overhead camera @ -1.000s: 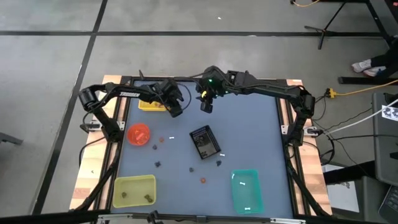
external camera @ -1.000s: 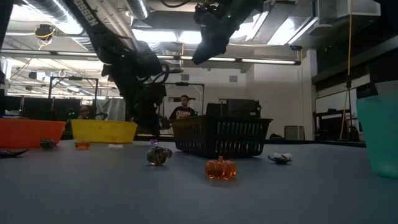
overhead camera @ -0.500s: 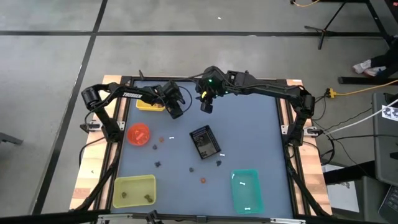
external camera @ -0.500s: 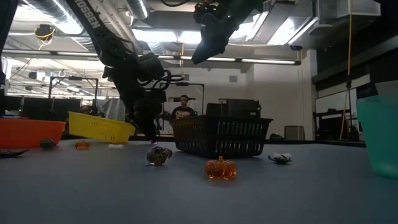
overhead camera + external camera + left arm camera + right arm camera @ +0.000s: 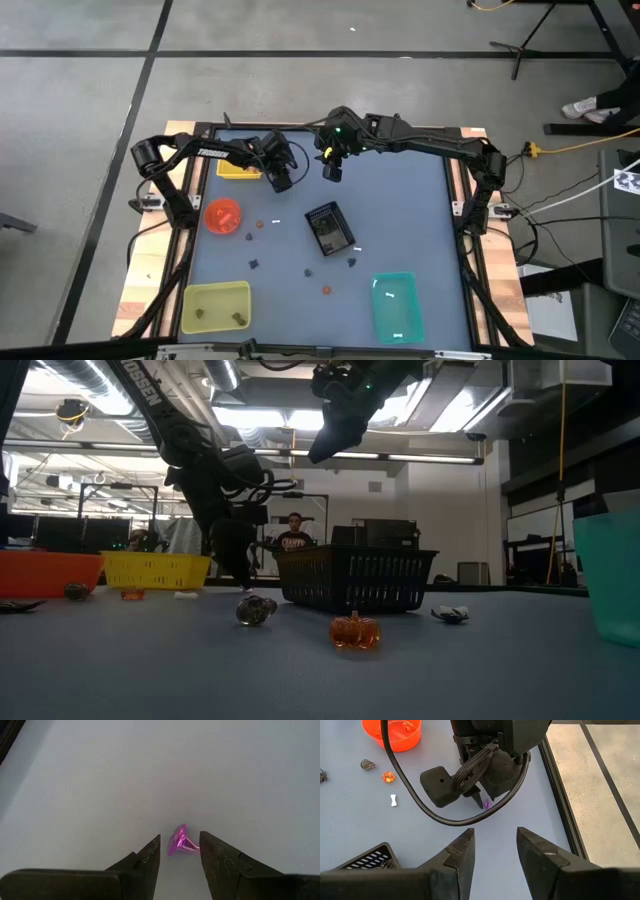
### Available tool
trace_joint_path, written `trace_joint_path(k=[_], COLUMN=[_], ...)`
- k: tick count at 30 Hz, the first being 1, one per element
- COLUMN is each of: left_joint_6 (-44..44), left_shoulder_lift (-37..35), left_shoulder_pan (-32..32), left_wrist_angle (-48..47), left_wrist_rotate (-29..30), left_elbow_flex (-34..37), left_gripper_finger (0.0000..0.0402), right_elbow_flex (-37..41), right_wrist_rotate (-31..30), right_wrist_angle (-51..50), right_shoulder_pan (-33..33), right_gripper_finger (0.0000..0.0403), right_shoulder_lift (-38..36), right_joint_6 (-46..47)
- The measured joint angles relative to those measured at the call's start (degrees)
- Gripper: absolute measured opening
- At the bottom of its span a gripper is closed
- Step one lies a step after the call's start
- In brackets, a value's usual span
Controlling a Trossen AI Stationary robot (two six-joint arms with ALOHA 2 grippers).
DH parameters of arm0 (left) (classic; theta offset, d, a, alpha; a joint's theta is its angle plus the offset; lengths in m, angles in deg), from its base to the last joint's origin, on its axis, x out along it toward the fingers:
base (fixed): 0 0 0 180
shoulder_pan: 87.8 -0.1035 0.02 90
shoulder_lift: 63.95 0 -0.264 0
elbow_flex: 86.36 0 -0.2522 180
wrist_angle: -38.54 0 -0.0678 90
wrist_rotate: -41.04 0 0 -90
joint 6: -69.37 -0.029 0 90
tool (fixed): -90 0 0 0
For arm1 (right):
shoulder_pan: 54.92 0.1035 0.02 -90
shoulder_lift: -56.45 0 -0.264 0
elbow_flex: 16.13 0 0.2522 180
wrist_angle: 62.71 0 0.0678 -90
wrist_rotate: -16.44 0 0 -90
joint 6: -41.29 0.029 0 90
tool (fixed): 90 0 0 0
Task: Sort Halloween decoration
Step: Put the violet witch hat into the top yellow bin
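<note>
one purple trinket (image 5: 178,841) is lying on the table (image 5: 400,220) between the left gripper's (image 5: 179,849) spread jaws; right gripper (image 5: 493,851) is hovering nearby, jaws spread.

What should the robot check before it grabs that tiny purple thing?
1. Purple trinket sits between the left gripper's fingertips: ok.
2. Left gripper open wide enough to fit around it: ok.
3. Trinket standing up straight: not ok, it lies tipped on its side on the table.
4. Right gripper out of the way: ok, it hovers open above and apart from the left one.
5. Nothing crowding the trinket: ok, the white bone and orange pumpkin lie well away.
6. Fingertips low enough to touch the table: cannot tell.
</note>
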Motion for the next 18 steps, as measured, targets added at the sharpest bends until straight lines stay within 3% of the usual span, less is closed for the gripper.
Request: trace_joint_path(k=[6,18], left_joint_6=[1.8,19.0], left_shoulder_lift=[0.0,0.0], left_shoulder_pan=[0.0,0.1], left_wrist_angle=[0.4,0.8], left_wrist_rotate=[0.1,2.8], left_elbow_flex=[0.0,0.0], left_gripper_finger=[0.0121,0.0121], right_elbow_flex=[0.0,0.0], right_wrist_rotate=[0.0,0.0], right_wrist_angle=[0.0,0.0], right_shoulder_pan=[0.0,0.0], right_gripper_finger=[0.0144,0.0144], right_shoulder_lift=[0.0,0.0], right_joint_6=[0.0,0.0])
